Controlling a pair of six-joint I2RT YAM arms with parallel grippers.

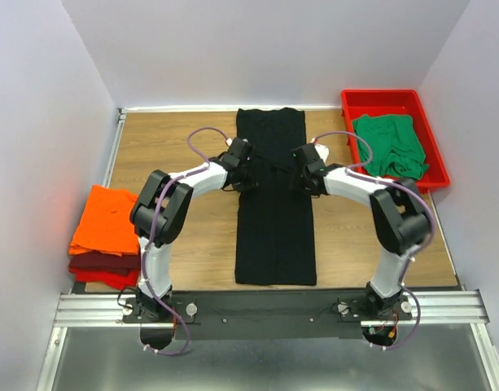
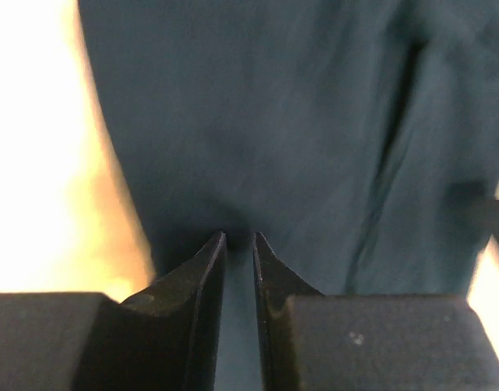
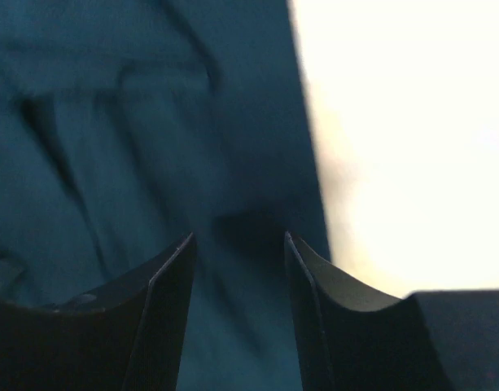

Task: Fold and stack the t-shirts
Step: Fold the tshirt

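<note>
Pale walls close in a wooden tabletop (image 1: 192,236), seen from above. You have the large black cloth t-shirt (image 1: 275,236) lying flat down the middle of the frame as a long narrow strip, running from the far edge towards the arm bases. Both arms reach in to its upper half, one at each long edge. Your left gripper (image 2: 239,234) hangs over the black cloth near its left edge, fingers only a slim gap apart, with nothing visibly pinched between them. Your right gripper (image 3: 239,235) sits over the right edge of the same shirt, fingers clearly wider apart, cloth beneath them and no hold visible. At the lower left, the folded orange cloth t-shirt (image 1: 107,216) tops a stack, with the dark red cloth t-shirt (image 1: 98,262) directly under it. At the upper right, the green cloth t-shirt (image 1: 387,142) lies crumpled inside the rigid red plastic tray (image 1: 379,98).
</note>
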